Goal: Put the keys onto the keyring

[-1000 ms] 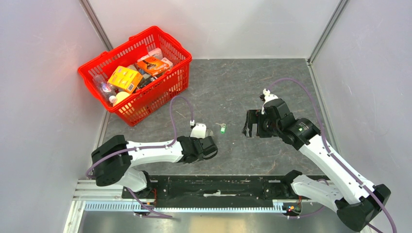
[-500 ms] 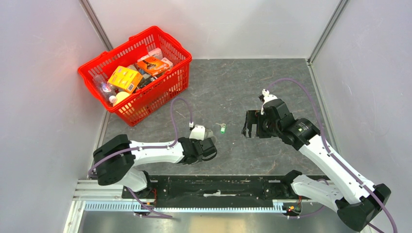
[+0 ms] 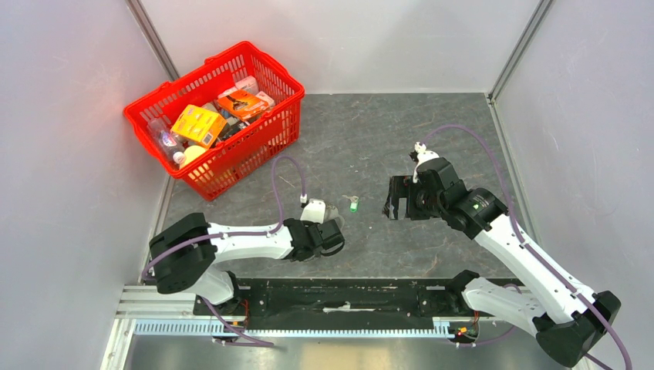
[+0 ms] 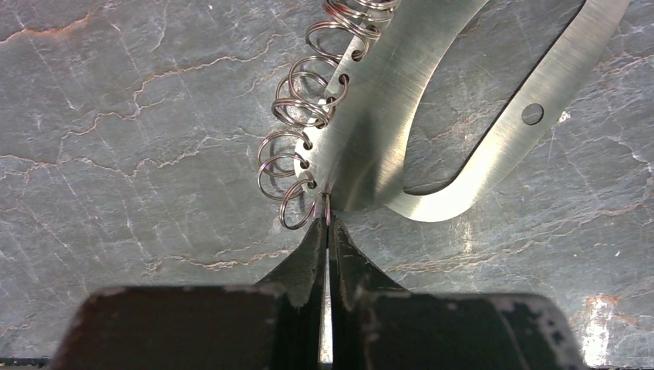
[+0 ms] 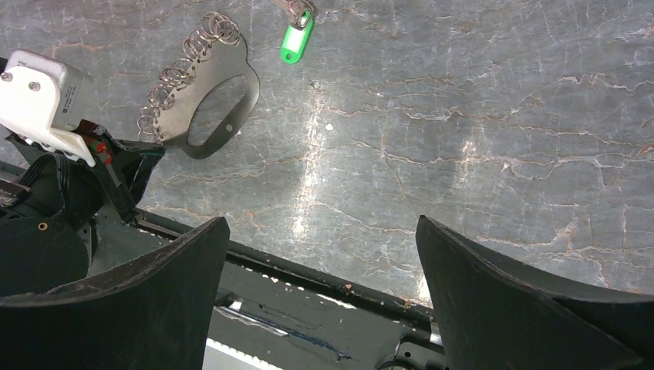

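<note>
The left gripper is pressed together, its tips pinching a small wire ring on the rim of the keyring, which lies flat on the table. The green-headed key lies near it, not touching. The right gripper hovers spread wide, holding nothing. The red basket sits far left.

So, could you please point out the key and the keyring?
key (image 5: pixel 295 40): right wrist view, on its green head.
keyring (image 4: pixel 378 116): left wrist view, on its flat metal band.
</note>
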`<state>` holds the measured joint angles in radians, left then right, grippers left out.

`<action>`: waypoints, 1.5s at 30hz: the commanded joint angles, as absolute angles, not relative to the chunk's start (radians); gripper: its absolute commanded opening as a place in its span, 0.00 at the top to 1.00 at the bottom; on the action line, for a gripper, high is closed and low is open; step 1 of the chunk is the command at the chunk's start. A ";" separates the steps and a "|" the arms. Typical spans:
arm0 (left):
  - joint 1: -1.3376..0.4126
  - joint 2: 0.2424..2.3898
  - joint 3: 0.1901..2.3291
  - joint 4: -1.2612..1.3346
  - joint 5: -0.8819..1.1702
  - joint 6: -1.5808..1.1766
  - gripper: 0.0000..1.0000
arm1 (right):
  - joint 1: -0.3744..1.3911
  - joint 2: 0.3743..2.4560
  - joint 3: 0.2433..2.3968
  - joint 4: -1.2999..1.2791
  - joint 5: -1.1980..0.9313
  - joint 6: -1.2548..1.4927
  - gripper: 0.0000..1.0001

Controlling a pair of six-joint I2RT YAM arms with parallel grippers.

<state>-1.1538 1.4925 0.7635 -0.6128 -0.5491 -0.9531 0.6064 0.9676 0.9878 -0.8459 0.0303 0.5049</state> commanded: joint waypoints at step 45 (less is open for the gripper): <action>-1.161 0.720 0.891 -0.520 0.220 -0.316 0.98 | 0.791 0.912 1.182 -0.738 -0.589 0.250 0.16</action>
